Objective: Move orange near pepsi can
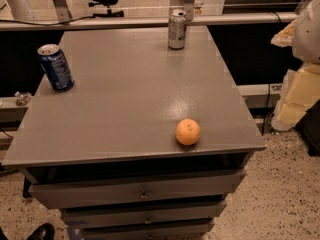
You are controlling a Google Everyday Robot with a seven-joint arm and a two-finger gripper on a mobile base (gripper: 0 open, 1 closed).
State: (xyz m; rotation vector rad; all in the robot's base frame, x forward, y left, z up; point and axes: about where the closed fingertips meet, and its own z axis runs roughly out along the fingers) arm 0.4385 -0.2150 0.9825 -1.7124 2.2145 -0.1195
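The orange (pixel 188 132) sits on the grey table top (pixel 125 99) near its front right corner. The pepsi can (pixel 55 67), dark blue with a silver top, stands upright near the table's left edge, toward the back. The two are far apart, across most of the table's width. The pale fingers of my gripper (pixel 302 79) show at the right edge of the camera view, off the table's right side. The gripper itself is open.
A silver-and-green can (pixel 177 29) stands upright at the table's back edge, right of centre. Drawers (pixel 140 191) sit under the table top. A rail (pixel 150 21) runs behind the table, with an office chair beyond. A shoe (pixel 40 231) shows at bottom left.
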